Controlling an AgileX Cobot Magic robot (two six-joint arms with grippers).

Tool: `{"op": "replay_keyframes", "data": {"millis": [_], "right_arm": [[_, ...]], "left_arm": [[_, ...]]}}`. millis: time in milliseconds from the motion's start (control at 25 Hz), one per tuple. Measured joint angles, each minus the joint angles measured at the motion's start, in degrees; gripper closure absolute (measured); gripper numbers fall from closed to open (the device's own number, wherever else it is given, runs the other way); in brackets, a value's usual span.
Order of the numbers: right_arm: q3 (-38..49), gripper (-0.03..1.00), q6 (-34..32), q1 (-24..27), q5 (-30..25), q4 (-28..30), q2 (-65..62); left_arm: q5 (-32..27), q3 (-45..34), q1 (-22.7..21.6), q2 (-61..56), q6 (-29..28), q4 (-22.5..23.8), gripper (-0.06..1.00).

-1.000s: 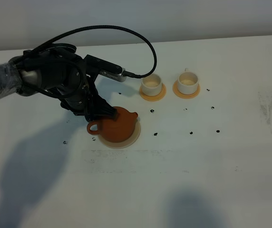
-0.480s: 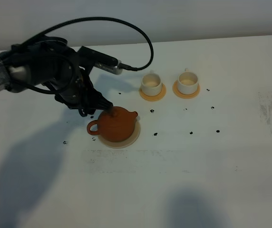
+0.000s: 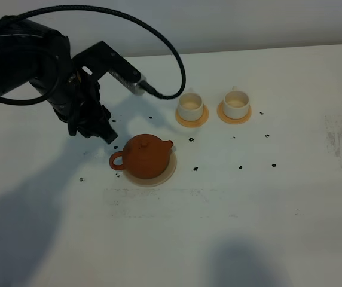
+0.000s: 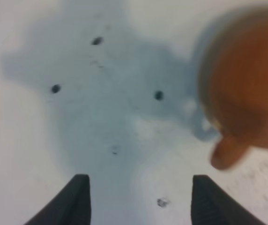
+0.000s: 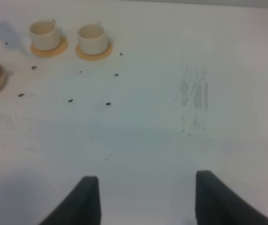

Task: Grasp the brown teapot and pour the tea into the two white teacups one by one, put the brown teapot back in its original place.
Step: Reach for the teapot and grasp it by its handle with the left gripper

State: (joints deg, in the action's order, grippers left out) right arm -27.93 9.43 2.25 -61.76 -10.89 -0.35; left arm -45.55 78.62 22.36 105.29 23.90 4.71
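Closest to us, the right gripper [image 5: 145, 180] hangs over bare white table [image 5: 138, 140]. Its two dark fingers [image 5: 88, 199] are spread wide with nothing between them, and a scuffed grey patch [image 5: 194, 101] lies just beyond. Farther in from the front edge sits the brown teapot [image 3: 145, 156], upright and centred on the pale beige disc [image 3: 166, 176]. Its lid is on, the loop handle points toward the left arm's side and the spout aims toward the cups. The left gripper [image 3: 107, 135] is clear of it, hovering just beside the handle and a little farther back on the table, not touching the pot. The left wrist camera shows the same: both fingers [image 4: 79, 199] stand well apart, with only shadowed table and a few dark specks [image 4: 158, 95] in the gap. There the teapot [image 4: 244, 89] shows blurred beyond the tip of one finger and off to its outer side. The handle is the part nearest that finger, but it sits outside the opening. Farther back, the first white teacup [image 3: 190, 106] and the second white teacup [image 3: 235, 103] stand side by side. Each is on its own orange coaster [image 3: 192, 123], well apart from both grippers, with more dark specks scattered between them and the pot. From the right wrist, the cups appear small and far off across the table, with the teapot's edge just peeking in beside them.
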Motion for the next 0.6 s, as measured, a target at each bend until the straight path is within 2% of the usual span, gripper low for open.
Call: {"op": "replay_keyframes", "data": {"millis": [80, 160, 440, 600], "right_arm": [[0.0, 0.50, 0.0, 0.0, 0.0, 0.0, 0.0], [0.0, 0.50, 0.0, 0.0, 0.0, 0.0, 0.0], [0.0, 0.50, 0.0, 0.0, 0.0, 0.0, 0.0], [0.0, 0.50, 0.0, 0.0, 0.0, 0.0, 0.0]], "left_arm": [[-2.2, 0.0, -1.1, 0.0, 8.3, -3.3, 0.47], [-3.0, -0.1, -2.3, 0.1, 14.1, -6.2, 0.47], [-2.1, -0.1, -4.1, 2.7, 22.1, -10.7, 0.47], [-0.2, -0.1, -4.1, 5.7, 31.2, -15.3, 0.47]]}}
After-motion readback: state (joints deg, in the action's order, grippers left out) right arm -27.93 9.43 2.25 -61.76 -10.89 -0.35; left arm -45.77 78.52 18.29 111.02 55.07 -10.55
